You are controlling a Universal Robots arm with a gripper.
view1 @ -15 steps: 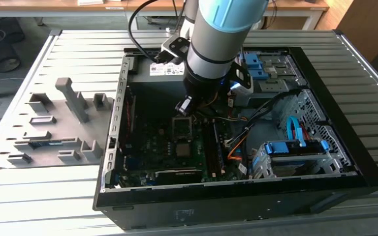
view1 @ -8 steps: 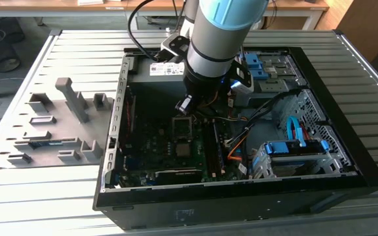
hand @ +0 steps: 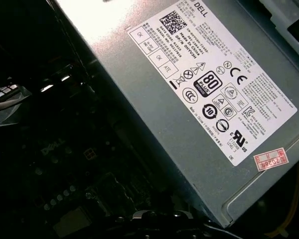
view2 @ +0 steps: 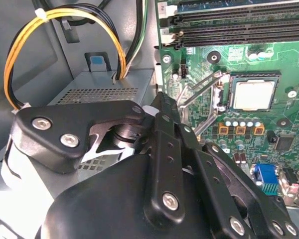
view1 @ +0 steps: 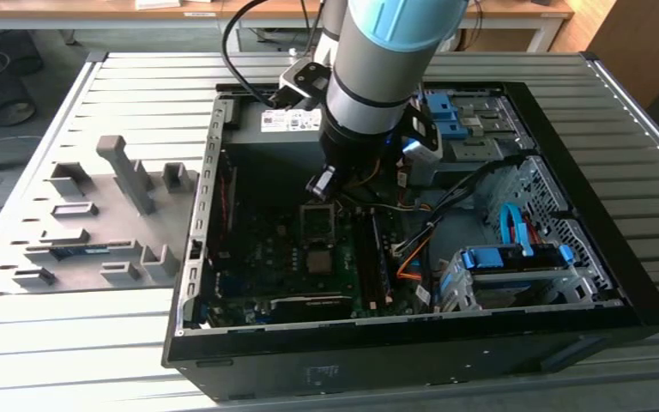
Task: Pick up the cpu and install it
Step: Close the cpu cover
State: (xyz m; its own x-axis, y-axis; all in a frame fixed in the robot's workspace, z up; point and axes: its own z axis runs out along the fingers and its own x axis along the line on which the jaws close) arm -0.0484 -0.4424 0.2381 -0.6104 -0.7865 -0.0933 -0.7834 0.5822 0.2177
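**One chip in its socket, with the hand standing off to one side**

One cpu point(view2: 254, 94) is all I can count. It is a pale silvery square lying flat in the socket point(view2: 228, 89) on the green board point(view2: 289, 59), square to the socket's edges with no long side. In the second wrist view, the tip of the single hand point(view2: 162, 102) stops short of it, well apart. The chip lies beyond that tip and off to one side, past two thin metal latch arms point(view2: 202, 87) that stand raised. The hand is together. Just beside the socket sits a row of three small orange-edged squares point(view2: 240, 130). One grey power box point(hand: 204, 99) shows in the first wrist view. The open computer case point(view1: 604, 292) rests on the slatted desk point(view1: 135, 77).
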